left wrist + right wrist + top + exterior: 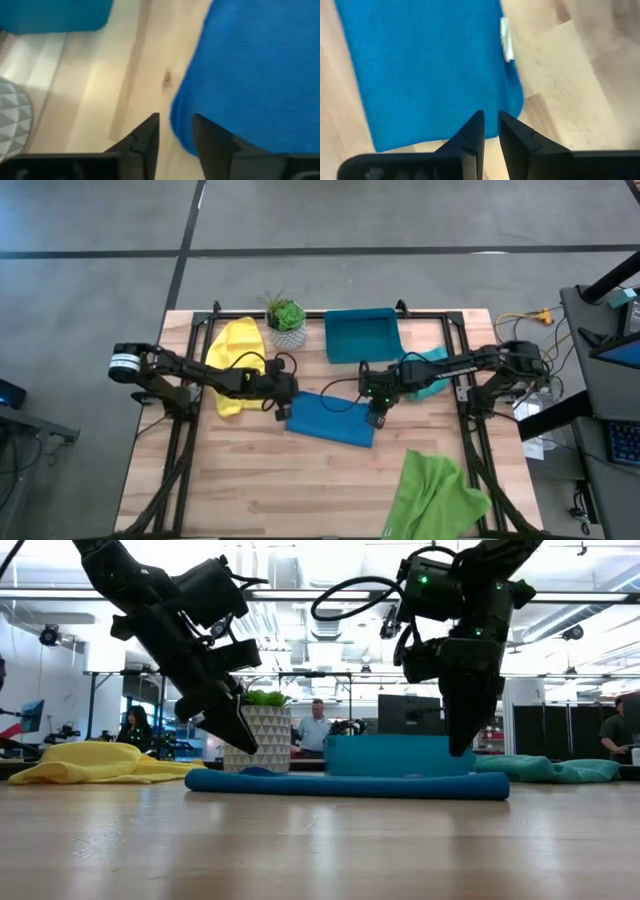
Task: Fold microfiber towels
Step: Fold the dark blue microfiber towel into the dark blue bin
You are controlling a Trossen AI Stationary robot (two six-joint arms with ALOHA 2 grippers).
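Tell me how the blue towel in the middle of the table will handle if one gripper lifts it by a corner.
The blue towel lies flat in a soft fold, so it would probably droop and unfold. It looks thin in the low view, likely light. On the smooth table it may slide when pushed.

Both arms low, fingers [147, 137] parted.
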